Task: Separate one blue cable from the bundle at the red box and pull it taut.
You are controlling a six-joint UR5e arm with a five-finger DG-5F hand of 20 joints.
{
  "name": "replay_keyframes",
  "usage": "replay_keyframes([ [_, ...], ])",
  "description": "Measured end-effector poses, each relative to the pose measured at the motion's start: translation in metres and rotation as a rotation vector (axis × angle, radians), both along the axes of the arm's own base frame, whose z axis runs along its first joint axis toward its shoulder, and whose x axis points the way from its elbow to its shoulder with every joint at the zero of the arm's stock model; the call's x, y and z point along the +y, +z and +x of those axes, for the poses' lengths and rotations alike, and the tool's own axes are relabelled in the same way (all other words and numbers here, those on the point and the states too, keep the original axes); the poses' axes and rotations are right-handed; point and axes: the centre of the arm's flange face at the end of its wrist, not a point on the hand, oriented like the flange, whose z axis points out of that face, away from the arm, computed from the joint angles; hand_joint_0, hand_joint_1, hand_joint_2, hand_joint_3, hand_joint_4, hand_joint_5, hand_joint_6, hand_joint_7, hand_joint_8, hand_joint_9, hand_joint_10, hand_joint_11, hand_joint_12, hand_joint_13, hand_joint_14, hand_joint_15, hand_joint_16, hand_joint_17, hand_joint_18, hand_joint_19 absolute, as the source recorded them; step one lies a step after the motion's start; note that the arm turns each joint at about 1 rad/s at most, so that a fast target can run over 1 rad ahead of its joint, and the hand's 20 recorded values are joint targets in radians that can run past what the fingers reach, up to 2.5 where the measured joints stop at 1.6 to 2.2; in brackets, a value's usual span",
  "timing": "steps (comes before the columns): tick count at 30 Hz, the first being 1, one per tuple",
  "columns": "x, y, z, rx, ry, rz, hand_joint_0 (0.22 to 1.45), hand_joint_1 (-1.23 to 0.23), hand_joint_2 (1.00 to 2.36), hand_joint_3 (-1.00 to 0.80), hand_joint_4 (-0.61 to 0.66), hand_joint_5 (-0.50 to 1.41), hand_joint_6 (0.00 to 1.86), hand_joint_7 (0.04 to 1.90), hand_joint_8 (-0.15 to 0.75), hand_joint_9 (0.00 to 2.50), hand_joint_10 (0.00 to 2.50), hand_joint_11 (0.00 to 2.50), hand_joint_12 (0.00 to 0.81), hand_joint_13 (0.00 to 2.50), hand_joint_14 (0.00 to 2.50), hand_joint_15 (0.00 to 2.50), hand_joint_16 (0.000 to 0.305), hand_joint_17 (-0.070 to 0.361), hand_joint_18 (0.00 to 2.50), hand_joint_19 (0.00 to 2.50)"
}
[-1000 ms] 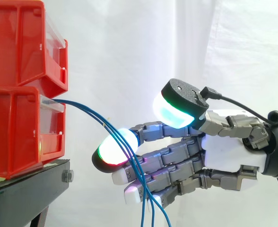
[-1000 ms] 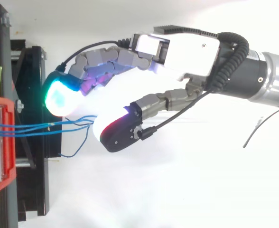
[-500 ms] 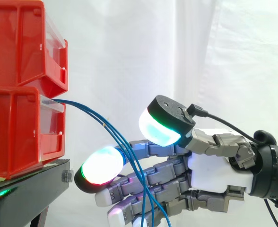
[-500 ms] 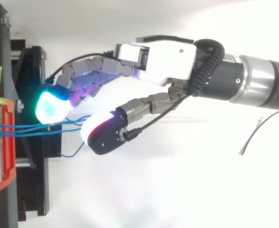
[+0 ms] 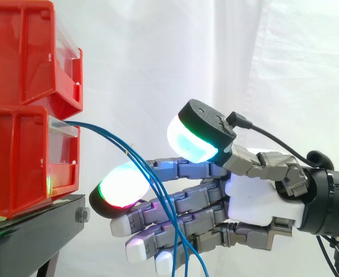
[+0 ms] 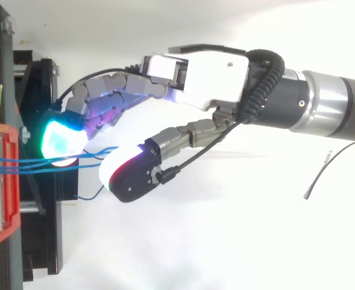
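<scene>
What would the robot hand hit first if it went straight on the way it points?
Probably the blue cables, which cross in front of its fingers in the side view, though depth is unclear. Beyond them, the open robot hand points at the front of the lower red bin.

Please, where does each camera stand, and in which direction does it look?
Side view: beside the work at about its height, looking level across; red bins on the left, the hand comes in from the right, blue cables run between them.
Top view: above the work, looking down on the black stand; the hand and the arm enter from the right.
Shared: hand, blue cables, red bins, black stand.
</scene>
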Motion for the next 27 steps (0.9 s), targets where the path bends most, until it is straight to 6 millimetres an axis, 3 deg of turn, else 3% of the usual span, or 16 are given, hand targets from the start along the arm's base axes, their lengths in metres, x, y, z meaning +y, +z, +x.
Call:
replay_keyframes([
  [11,0.0052,0.001,0.0012,-0.009,0.013,0.001,0.54,-0.68,1.01,-0.43,0.22,-0.14,0.5,1.11,0.309,0.61,0.01,0.4,0.343,0.67,0.01,0.39,0.042,0.094,0.67,0.57],
  [27,0.0088,0.0022,0.0023,-0.019,0.027,0.002,0.57,-0.68,1.01,-0.35,0.14,-0.12,0.53,1.27,0.31,0.63,0.01,0.42,0.336,0.69,0.01,0.4,0.041,0.092,0.68,0.58],
])
